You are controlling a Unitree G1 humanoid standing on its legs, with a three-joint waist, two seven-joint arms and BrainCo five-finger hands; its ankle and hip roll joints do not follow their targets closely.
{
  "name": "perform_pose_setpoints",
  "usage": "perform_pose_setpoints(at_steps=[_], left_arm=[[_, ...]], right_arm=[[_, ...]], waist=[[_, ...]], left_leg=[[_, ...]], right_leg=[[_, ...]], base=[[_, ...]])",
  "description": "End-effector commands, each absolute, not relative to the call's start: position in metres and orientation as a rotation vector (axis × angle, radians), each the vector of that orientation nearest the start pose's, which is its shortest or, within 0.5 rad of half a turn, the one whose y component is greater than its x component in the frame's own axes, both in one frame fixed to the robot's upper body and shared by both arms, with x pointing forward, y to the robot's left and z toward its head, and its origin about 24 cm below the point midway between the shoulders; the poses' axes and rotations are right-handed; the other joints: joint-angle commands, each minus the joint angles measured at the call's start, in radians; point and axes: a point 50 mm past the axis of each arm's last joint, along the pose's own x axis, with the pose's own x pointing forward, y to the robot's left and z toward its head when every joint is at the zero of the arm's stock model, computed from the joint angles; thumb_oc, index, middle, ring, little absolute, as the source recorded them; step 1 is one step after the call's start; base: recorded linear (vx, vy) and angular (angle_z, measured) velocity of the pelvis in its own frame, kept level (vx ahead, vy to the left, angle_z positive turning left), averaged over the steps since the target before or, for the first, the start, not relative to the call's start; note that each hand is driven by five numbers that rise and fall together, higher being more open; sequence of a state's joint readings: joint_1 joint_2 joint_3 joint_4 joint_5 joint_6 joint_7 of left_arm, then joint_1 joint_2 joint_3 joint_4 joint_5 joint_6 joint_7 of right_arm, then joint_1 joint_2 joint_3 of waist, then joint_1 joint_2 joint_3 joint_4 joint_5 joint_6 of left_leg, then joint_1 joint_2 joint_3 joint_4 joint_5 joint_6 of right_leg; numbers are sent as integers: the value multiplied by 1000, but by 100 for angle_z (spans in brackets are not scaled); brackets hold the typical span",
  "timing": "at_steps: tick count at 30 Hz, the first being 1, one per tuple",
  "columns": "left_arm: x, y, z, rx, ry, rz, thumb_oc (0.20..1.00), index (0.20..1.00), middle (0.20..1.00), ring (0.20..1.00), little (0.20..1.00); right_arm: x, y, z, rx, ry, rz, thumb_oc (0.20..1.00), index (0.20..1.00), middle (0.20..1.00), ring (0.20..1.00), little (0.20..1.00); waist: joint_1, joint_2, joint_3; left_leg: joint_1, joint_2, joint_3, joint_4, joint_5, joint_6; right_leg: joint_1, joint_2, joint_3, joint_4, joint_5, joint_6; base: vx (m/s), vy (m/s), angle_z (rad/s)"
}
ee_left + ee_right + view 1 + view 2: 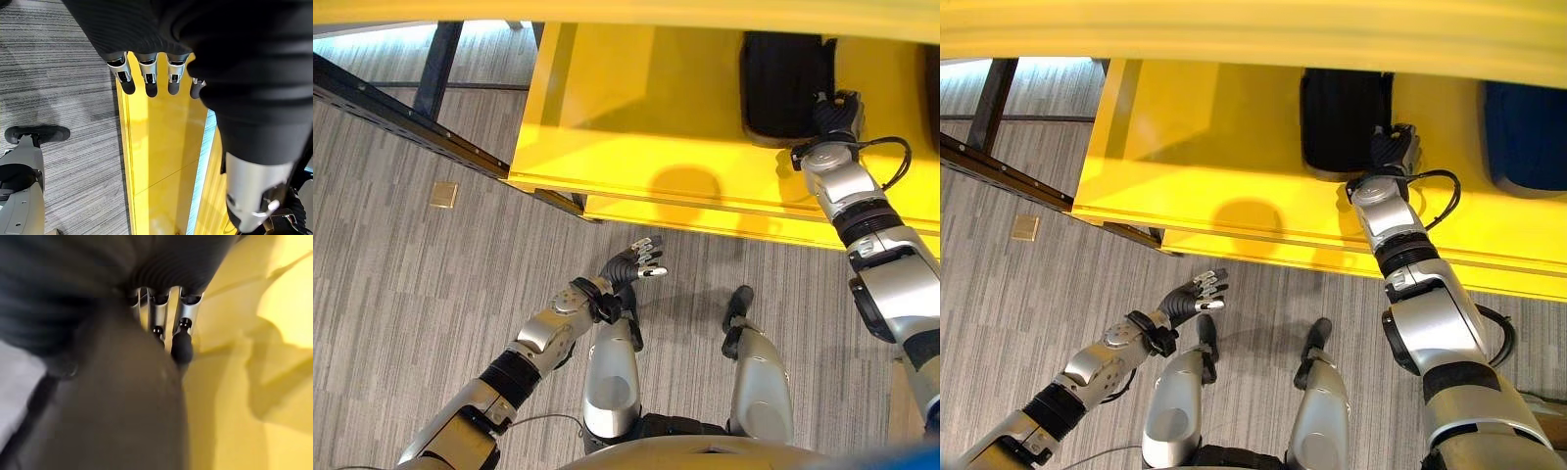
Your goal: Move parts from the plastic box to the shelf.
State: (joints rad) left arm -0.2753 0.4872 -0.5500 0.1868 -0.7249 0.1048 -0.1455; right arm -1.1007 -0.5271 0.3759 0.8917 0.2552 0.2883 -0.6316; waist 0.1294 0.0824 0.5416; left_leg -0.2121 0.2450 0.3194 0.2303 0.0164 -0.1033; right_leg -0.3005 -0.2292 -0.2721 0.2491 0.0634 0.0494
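The part in play is a dark, smooth piece [787,86] with rounded corners lying on the bright yellow shelf board [636,117], toward its back, with its near edge just in front of the right robot hand [835,116]. That robot hand is reaching onto the shelf, and in the eye views its dark-covered back sits right against the part's lower right corner. In the right wrist view a big dark mass lies beside the silver fingers [184,340], which stretch along it over the yellow surface. Whether they are clasped round the part or merely lying beside it I cannot tell.

A second object, dark blue and rounded [1526,132], rests on the same shelf further to the right, apart from the black one. It is probably a part already delivered, though its shape is cut off by the frame.

The left robot hand [639,261] hangs low over the grey striped carpet [431,294], in front of the shelf edge, fingers loosely spread and carrying nothing. Its wrist view shows the dark tips held in front of the yellow shelf.

As a judgement, this looks like the placing step of one transfer: the black part is on the shelf and the right robot hand is about to let go or has just done so. The plastic box is not visible, so how many parts remain cannot be gauged.
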Motion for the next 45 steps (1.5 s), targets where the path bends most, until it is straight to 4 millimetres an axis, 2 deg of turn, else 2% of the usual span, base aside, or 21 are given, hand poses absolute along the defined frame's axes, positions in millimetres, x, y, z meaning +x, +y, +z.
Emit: perform_pose_setpoints(at_steps=[1,5,12,20,31,45], left_arm=[[261,105,33,-133,273,-667,1000,1000,1000,1000,1000],[261,104,33,-135,276,-668,1000,1000,1000,1000,1000],[261,105,31,-136,282,-669,1000,1000,1000,1000,1000],[258,107,29,-137,284,-670,1000,1000,1000,1000,1000],[258,112,27,-144,277,-648,1000,1000,1000,1000,1000],[257,117,23,-148,269,-626,1000,1000,1000,1000,1000]], right_arm=[[407,-226,250,-434,-161,-651,1000,1000,1000,1000,1000],[408,-225,244,-430,-148,-646,1000,1000,1000,1000,1000],[407,-225,245,-458,-161,-658,1000,1000,1000,1000,1000],[407,-222,237,-357,-149,-623,1000,1000,1000,1000,1000],[407,-210,204,-276,-72,-482,1000,1000,1000,1000,1000],[400,-201,171,-235,-2,-440,1000,1000,1000,1000,1000]], waist=[[31,13,-22],[27,13,-22],[25,13,-22],[23,10,-22],[10,1,-22],[-7,-6,-22]], left_leg=[[-20,11,2,45,-14,11],[-14,14,5,45,-14,11],[-5,13,5,44,-15,12],[13,8,7,33,-15,12],[39,12,16,25,-10,11],[56,13,23,9,-3,11]], right_leg=[[4,-98,-57,192,-126,97],[8,-98,-55,193,-126,96],[15,-98,-52,193,-126,97],[33,-92,-51,182,-128,96],[58,-82,-43,169,-127,91],[67,-70,-31,158,-124,89]], base=[[0,0,0],[0,0,0],[0,0,0],[0,0,0],[0,0,0],[0,0,0]])
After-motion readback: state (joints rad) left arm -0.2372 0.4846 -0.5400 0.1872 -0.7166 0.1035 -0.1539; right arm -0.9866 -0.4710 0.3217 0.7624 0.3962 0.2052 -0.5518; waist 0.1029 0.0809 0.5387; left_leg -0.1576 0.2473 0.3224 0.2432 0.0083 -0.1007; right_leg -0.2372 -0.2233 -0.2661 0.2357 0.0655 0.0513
